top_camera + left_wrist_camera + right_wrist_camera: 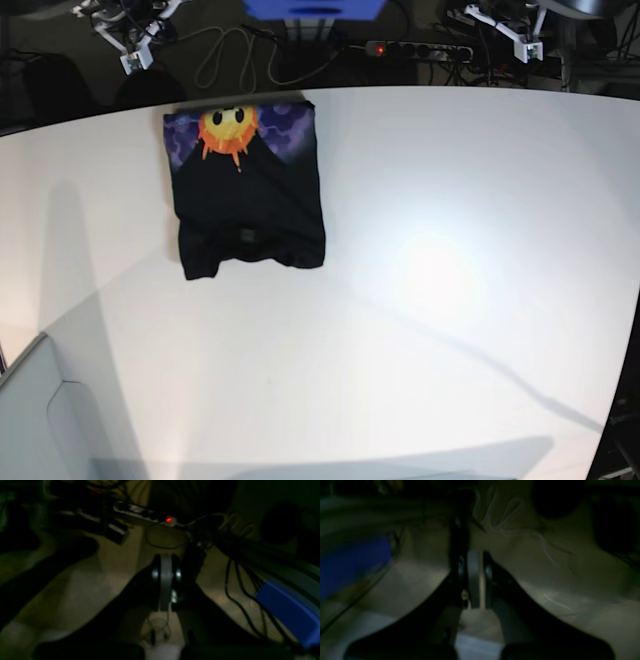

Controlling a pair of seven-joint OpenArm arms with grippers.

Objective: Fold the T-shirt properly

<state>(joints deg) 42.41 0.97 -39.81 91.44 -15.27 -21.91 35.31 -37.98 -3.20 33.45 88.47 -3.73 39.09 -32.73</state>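
The T-shirt point(248, 190) lies folded into a compact rectangle in the upper left of the white table point(450, 300), its sun print facing up. Left gripper point(165, 580) and right gripper point(474, 577) each show jaws pressed together, holding nothing.

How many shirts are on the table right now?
1. The T-shirt lies folded near the table's far edge on the base view's left, sun print showing. Nothing suggests another hidden beneath, though I cannot rule it out.
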